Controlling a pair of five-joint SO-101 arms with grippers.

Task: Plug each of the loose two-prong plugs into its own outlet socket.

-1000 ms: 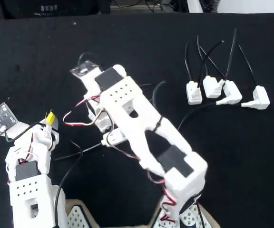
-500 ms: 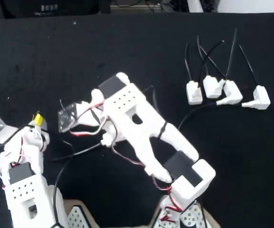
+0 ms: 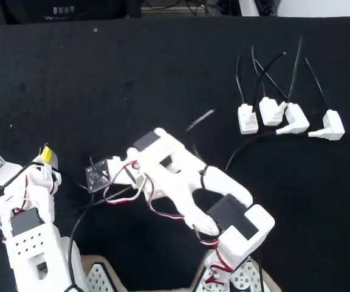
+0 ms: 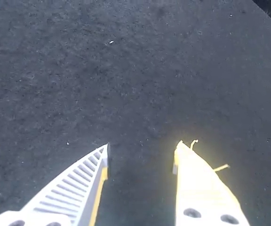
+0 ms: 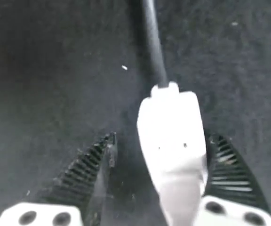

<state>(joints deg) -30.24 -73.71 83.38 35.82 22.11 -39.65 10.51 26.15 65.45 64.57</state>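
The right arm has folded back toward its base, so its gripper (image 5: 163,141) now straddles the white plug (image 5: 173,127), jaws spread with one finger against it, likely ready to pinch, while the left gripper (image 4: 140,150) hangs spread over the table (image 4: 126,56).

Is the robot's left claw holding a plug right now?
No, the left gripper is open, and between its fingers there is just the bare black table.
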